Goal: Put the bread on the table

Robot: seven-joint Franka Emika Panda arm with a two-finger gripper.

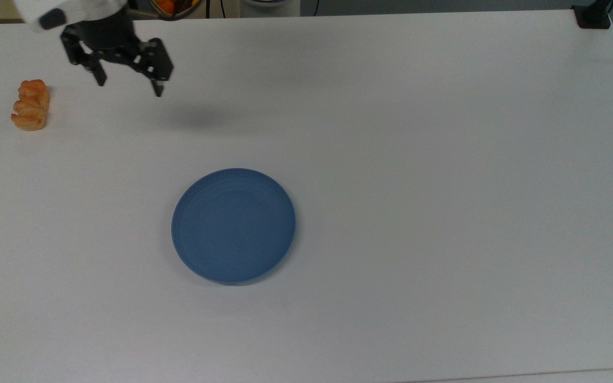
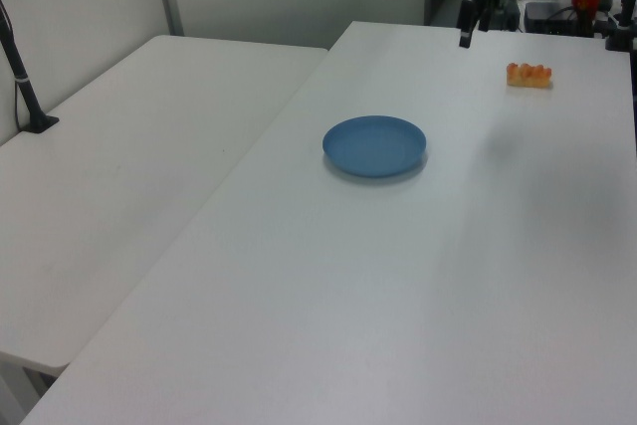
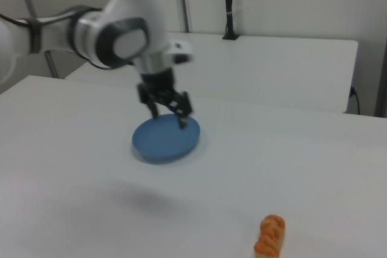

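Blue plate (image 1: 233, 225) empty; bread (image 1: 31, 105) on table (image 1: 445, 159).

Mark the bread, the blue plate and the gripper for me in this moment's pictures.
bread (image 1: 31, 105): top view, middle of its ridged upper side.
blue plate (image 1: 233, 225): top view, bare centre of the dish.
gripper (image 1: 128, 85): top view, midway between the tips of its two open fingers.

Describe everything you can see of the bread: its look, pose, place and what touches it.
The bread is a small oblong orange-brown pastry with lumpy ridged segments along its top and a paler base. It lies flat on the white table near the top view's left edge, far from the blue plate. Nothing else touches it; the open gripper hangs apart from it, off to the top view's right.
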